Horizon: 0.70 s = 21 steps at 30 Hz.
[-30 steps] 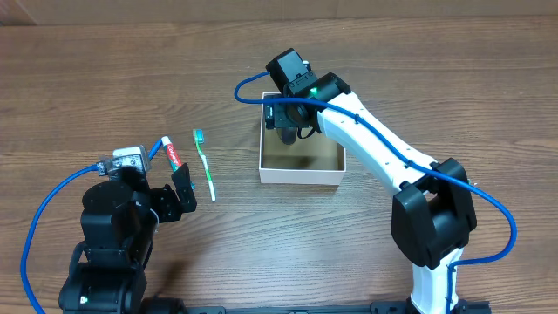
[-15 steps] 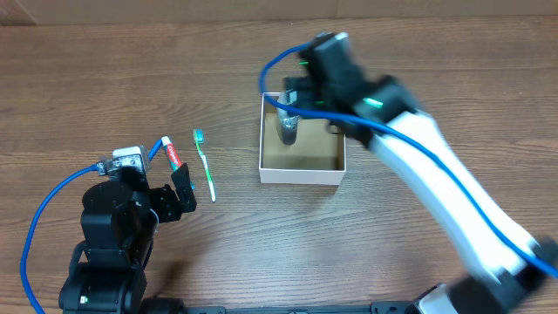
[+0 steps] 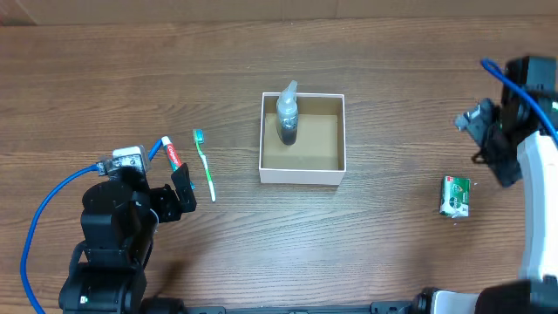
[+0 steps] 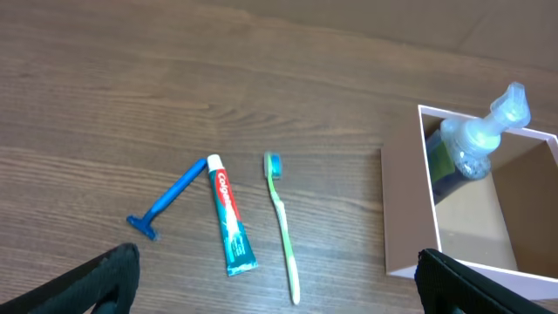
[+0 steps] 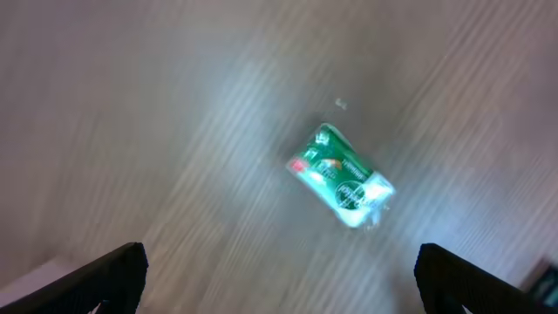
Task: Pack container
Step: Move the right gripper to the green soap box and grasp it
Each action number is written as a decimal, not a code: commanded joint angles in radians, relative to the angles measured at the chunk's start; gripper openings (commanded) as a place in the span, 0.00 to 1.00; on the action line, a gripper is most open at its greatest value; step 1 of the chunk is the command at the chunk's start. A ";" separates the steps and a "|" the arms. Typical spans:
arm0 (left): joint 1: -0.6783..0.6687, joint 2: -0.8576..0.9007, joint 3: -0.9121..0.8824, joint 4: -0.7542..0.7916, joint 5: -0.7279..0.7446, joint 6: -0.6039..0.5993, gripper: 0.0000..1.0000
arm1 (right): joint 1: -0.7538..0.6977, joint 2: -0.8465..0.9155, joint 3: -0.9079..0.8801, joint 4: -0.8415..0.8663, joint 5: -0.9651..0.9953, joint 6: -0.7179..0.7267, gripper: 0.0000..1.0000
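Wooden table [image 3: 131, 70]: container [image 3: 301, 175] at centre, pump bottle [image 3: 288, 118] inside. Right gripper [image 5: 279, 266], fingers wide apart, hangs above green packet [image 5: 342, 177]. The packet lies diagonally between those fingers, well right of the container.

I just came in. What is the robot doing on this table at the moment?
Two arms are packing toiletries into the white container. A clear pump bottle is already inside. The right gripper is open above a small green packet on the table, holding nothing. The left gripper is open and empty near the toothbrush, toothpaste and blue razor, all outside the container.
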 commanded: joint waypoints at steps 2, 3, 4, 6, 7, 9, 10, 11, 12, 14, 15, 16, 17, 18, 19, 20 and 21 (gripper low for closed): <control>0.006 0.002 0.024 -0.016 -0.005 0.005 1.00 | -0.104 -0.005 -0.263 0.191 -0.105 0.002 1.00; 0.006 0.002 0.024 -0.026 -0.005 0.005 1.00 | -0.116 -0.003 -0.321 0.267 -0.105 -0.045 1.00; 0.006 0.002 0.024 -0.034 -0.005 0.005 1.00 | -0.122 -0.003 -0.363 0.330 -0.104 -0.101 1.00; 0.006 0.002 0.024 -0.048 -0.005 0.005 1.00 | -0.127 -0.003 -0.438 0.450 -0.093 -0.230 1.00; 0.006 0.002 0.024 -0.052 -0.005 0.005 1.00 | -0.127 -0.003 -0.456 0.476 -0.083 -0.259 1.00; 0.006 0.002 0.024 -0.053 -0.004 0.005 1.00 | -0.127 -0.002 -0.499 0.527 -0.045 -0.297 1.00; 0.006 0.002 0.024 -0.050 -0.004 0.005 1.00 | -0.127 -0.002 -0.513 0.539 -0.038 -0.307 1.00; 0.006 0.002 0.024 -0.049 -0.005 0.005 1.00 | -0.127 -0.002 -0.528 0.550 -0.038 -0.320 1.00; 0.006 0.002 0.024 -0.047 -0.005 0.005 1.00 | -0.127 -0.002 -0.552 0.573 -0.039 -0.339 1.00; 0.006 0.002 0.024 -0.047 -0.005 0.005 1.00 | -0.129 0.003 -0.587 0.609 -0.037 -0.349 1.00; 0.006 0.002 0.024 -0.047 -0.005 0.006 1.00 | -0.129 0.010 -0.604 0.630 -0.039 -0.370 1.00; 0.006 0.002 0.024 -0.047 -0.005 0.005 1.00 | -0.129 0.021 -0.615 0.643 -0.039 -0.393 1.00; 0.006 0.002 0.024 -0.047 -0.005 0.005 1.00 | -0.129 0.031 -0.616 0.645 -0.039 -0.405 1.00; 0.006 0.002 0.024 -0.048 -0.005 0.005 1.00 | -0.129 0.042 -0.616 0.645 -0.040 -0.415 1.00; 0.006 0.002 0.024 -0.047 -0.005 0.005 1.00 | -0.129 0.055 -0.616 0.648 -0.041 -0.416 1.00; 0.006 0.002 0.024 -0.046 -0.005 0.005 1.00 | -0.129 0.064 -0.616 0.650 -0.051 -0.417 1.00; 0.006 0.002 0.024 -0.043 -0.005 0.005 1.00 | -0.129 0.072 -0.616 0.653 -0.064 -0.424 1.00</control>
